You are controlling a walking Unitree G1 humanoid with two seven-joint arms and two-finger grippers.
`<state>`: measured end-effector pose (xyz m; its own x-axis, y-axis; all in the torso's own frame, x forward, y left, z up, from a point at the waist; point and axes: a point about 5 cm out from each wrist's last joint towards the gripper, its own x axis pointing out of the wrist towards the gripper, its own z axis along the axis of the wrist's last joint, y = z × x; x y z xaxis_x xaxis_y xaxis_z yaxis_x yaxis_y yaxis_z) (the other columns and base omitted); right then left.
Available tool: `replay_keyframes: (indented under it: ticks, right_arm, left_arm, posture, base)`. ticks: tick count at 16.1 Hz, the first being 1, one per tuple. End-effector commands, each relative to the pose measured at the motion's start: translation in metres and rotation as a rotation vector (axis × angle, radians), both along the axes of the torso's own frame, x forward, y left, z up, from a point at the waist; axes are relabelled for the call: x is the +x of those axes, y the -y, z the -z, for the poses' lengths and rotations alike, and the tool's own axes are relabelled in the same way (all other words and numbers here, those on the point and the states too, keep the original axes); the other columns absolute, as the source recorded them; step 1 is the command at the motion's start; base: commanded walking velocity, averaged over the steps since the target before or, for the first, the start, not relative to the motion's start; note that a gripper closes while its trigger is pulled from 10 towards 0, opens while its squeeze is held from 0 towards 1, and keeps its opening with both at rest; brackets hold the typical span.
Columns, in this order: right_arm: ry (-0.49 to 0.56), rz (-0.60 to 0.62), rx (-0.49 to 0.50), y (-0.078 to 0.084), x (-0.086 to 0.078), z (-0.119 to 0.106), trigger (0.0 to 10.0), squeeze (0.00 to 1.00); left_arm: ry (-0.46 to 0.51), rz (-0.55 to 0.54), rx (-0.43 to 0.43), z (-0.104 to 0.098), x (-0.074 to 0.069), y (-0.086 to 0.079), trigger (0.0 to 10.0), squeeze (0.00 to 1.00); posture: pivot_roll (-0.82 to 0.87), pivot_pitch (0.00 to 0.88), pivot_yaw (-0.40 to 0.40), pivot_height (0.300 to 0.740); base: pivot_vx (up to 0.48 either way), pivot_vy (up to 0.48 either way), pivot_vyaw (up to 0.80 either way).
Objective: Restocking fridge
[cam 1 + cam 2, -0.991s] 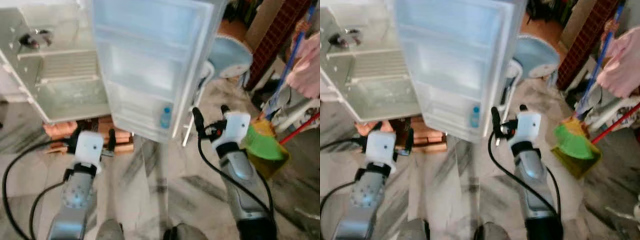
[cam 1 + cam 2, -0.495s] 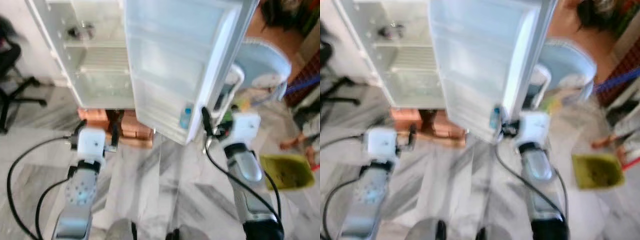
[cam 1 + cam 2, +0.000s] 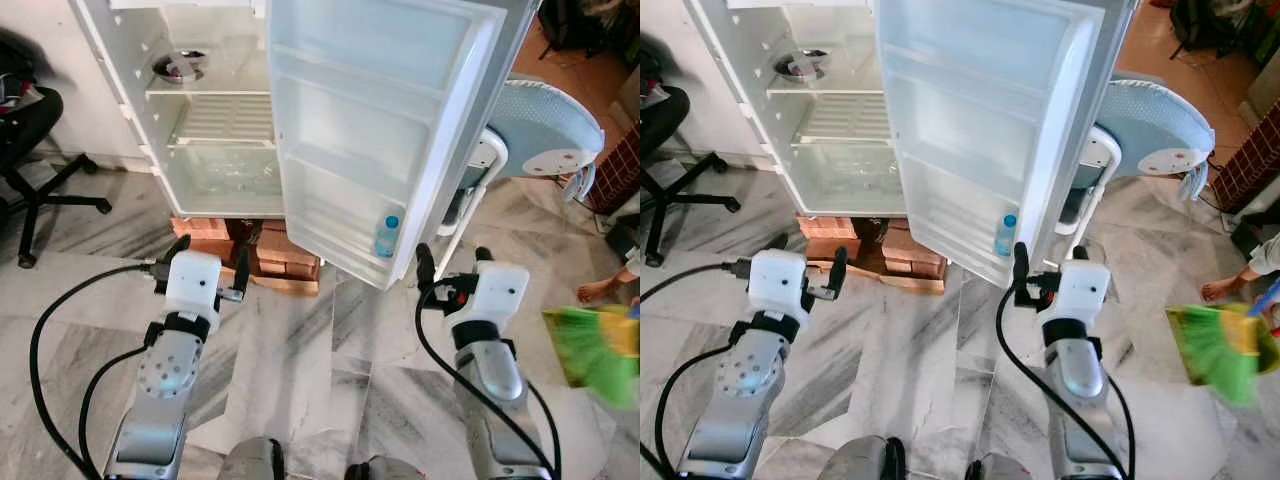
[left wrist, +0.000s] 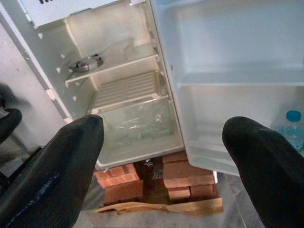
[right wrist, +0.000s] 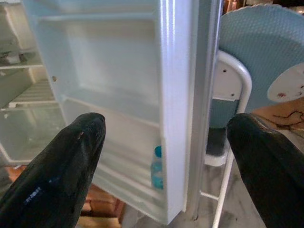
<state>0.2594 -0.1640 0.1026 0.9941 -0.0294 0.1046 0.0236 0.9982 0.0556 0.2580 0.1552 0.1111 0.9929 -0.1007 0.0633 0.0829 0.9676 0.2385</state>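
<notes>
The fridge [image 3: 215,110] stood open on bricks [image 3: 285,262], its door [image 3: 385,130] swung wide. One bottle [image 3: 386,237] sat in the lowest door rack; a bowl [image 3: 180,66] lay on the top shelf. Since a second earlier the view had swung left and steadied, squaring onto the cabinet. Left hand [image 3: 208,276] and right hand [image 3: 452,270] hovered before it, both spread and empty. Restocking appeared barely begun.

Broom [image 3: 600,352] blurred; person's foot [image 3: 598,290] cut by edge.
</notes>
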Motion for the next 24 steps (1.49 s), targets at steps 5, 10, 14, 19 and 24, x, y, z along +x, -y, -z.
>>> replay_keyframes:
  ticks: [5, 10, 14, 19, 24]
  right_arm:
    - [0.036, -0.045, -0.028, 0.000, 0.021, -0.013, 10.0, 0.00]
    - [0.061, -0.046, -0.054, -0.001, 0.023, -0.020, 10.0, 0.00]
    - [0.052, -0.042, -0.056, 0.002, 0.020, -0.016, 10.0, 0.00]
    - [0.047, -0.042, -0.056, 0.003, 0.021, -0.015, 10.0, 0.00]
    - [0.038, -0.054, -0.046, 0.002, 0.021, -0.013, 10.0, 0.00]
  left_arm:
    - [-0.020, -0.014, -0.025, 0.009, -0.011, 0.003, 10.0, 0.00]
    - [-0.018, -0.011, -0.017, 0.010, -0.010, 0.005, 10.0, 0.00]
    - [-0.020, -0.011, -0.028, 0.010, -0.010, 0.008, 10.0, 0.00]
    - [-0.031, -0.004, -0.016, 0.012, -0.013, 0.009, 10.0, 0.00]
    - [-0.035, -0.005, -0.015, 0.012, -0.015, 0.007, 10.0, 0.00]
  posture:
    - [0.13, 0.098, -0.023, 0.740]
    - [0.11, 0.103, -0.025, 0.740]
    - [0.11, 0.108, -0.024, 0.740]
    - [0.12, 0.119, -0.021, 0.740]
    - [0.12, 0.123, -0.020, 0.740]
  base:
    - [0.368, 0.000, 0.00]
    - [0.438, 0.000, 0.00]
    - [0.200, -0.129, 0.00]
    - [0.000, -0.187, 0.00]
    - [0.000, -0.462, 0.00]
